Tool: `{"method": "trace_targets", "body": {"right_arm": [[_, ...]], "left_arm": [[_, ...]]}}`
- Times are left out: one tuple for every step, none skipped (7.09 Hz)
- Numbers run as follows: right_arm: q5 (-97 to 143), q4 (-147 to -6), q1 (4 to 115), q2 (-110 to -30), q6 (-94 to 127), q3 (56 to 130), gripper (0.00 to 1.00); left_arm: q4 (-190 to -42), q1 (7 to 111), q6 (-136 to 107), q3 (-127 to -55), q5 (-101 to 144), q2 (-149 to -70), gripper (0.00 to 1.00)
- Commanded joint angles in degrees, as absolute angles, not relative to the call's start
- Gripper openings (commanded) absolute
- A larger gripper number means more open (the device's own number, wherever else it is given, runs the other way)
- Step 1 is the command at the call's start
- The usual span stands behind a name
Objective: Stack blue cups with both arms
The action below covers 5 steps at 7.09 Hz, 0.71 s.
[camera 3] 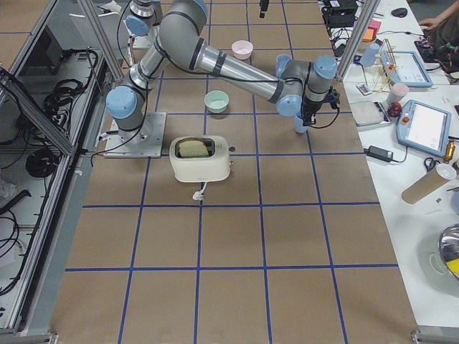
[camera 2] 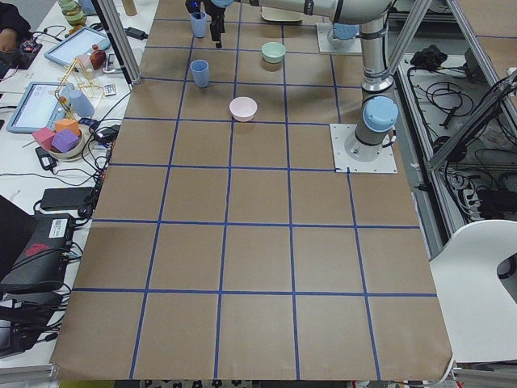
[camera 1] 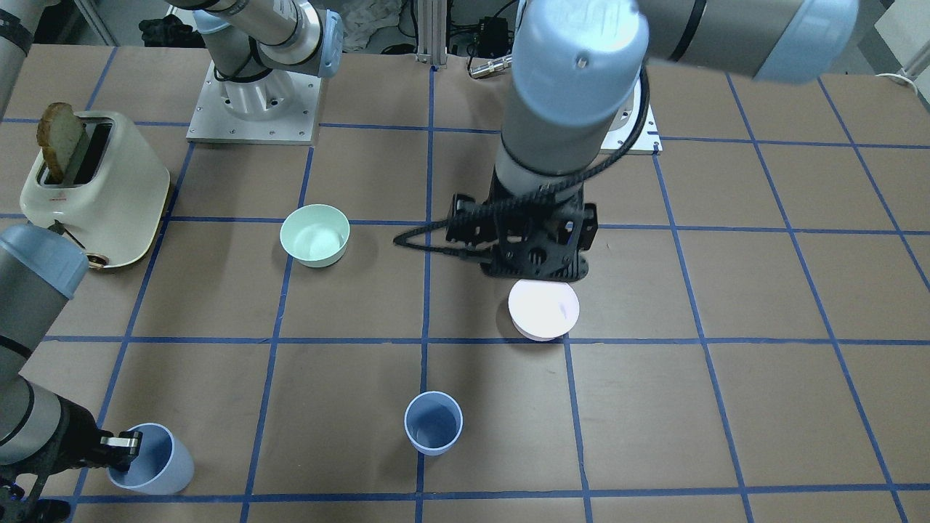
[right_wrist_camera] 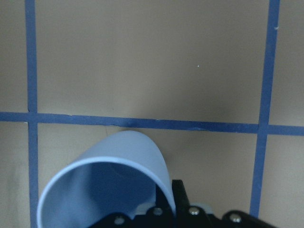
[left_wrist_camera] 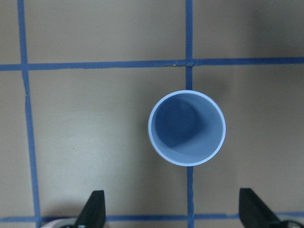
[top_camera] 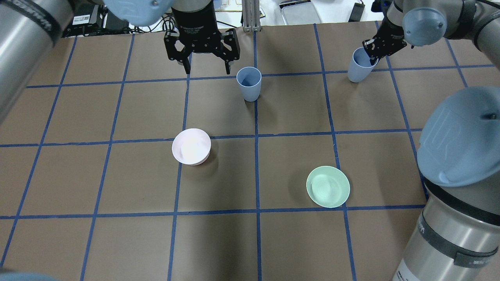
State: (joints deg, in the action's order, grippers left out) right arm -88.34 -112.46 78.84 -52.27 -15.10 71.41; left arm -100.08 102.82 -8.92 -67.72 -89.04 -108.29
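Tilted blue cup (top_camera: 357, 72) seemingly clamped by right claw (top_camera: 370, 57); upright cup (top_camera: 249, 84) near spread left claw (top_camera: 207, 72).

Left gripper (top_camera: 207, 71) spread, right gripper (top_camera: 371, 54) clamped.

Brown table (top_camera: 117, 175) crossed by a grid of blue tape lines (top_camera: 256, 156). Pale blue outside and darker blue inside on the middle cup (top_camera: 249, 83) and the far-right cup (top_camera: 358, 66); pale pink bowl (top_camera: 191, 146) left, mint-green bowl (top_camera: 328, 186) near right. Black left claw (top_camera: 207, 72) and right claw (top_camera: 371, 54) on silver-grey arms (top_camera: 445, 234) with light-blue caps (top_camera: 461, 136); cream toaster (camera 1: 98, 189) with brown toast (camera 1: 62, 138).
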Motion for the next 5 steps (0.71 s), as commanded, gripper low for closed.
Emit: {"method": "trace_targets", "body": {"right_arm": [[-90.00, -110.32, 83.64, -55.97, -12.33, 71.37, 0.00], [-89.74, -110.30, 86.89, -57.64, -5.78, 71.28, 0.00], [-90.00, -108.82, 91.01, -59.83, -3.28, 71.28, 0.00], [-90.17, -106.37, 95.06, -62.29, 2.66, 71.37, 0.00], [-90.00, -106.09, 98.75, -63.45, 10.21, 71.19, 0.00]], "left_arm": [[-103.89, 101.78, -5.04, -73.26, -90.52, -99.53, 1.00], [-96.93, 100.82, -4.49, -79.39, -90.96, -97.06, 1.00], [-87.63, 100.38, -3.96, -85.72, -91.84, -95.99, 1.00], [-84.67, 99.68, -1.34, -88.22, -91.85, -94.15, 1.00], [-84.64, 97.84, -0.10, -88.50, -91.85, -93.09, 1.00]]}}
